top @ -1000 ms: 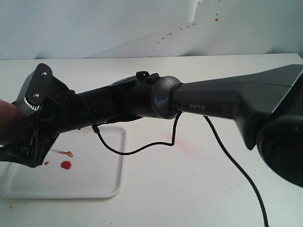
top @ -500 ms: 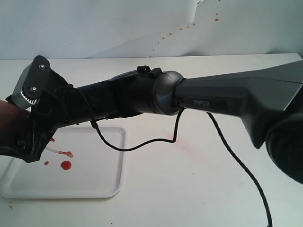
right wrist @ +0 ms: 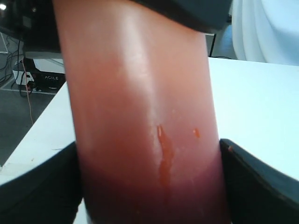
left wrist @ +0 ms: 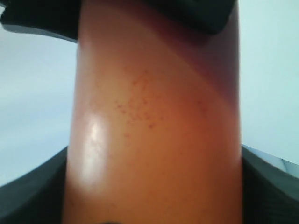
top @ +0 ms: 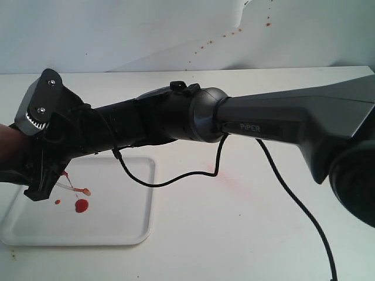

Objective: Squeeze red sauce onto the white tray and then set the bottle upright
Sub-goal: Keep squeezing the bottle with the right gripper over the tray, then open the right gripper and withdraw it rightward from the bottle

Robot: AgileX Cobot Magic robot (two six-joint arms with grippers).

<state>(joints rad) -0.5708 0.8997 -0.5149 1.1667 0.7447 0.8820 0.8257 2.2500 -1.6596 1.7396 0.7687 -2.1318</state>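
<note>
White tabletop [top: 234,246] is running back to a white backdrop [top: 117,35], which is carrying a line of small brownish spatter drops near its top. Open surface is lying right of the white tray [top: 129,234], marked by a faint pinkish smear [top: 234,184] and crossed by black cable [top: 176,182]. In the right wrist view the table's side edge is showing, with floor beyond it.

The tray is sitting at the front left. The red sauce [top: 81,205] is lying on it as a round blob, with a small drop just beside it.

The right arm [top: 281,123] is reaching across from the right, stretched nearly level over the table, its wrist ending above the tray's left part. The right gripper [right wrist: 149,186] is clamping the bottle [right wrist: 140,116], dark fingers [right wrist: 261,182] pressing both sides. The left gripper [left wrist: 154,191] is also gripping the bottle, fingers [left wrist: 28,191] tight against its wall.

In the exterior view the bottle is showing only as a dark red body at the left edge, above the tray. Its orange cap [top: 87,191] is dangling on a clear strap over the tray.

Lettering: "PIPER" [top: 251,127] on the right arm; a dark box [right wrist: 46,79] off the table is showing what looks like "AGILE".
</note>
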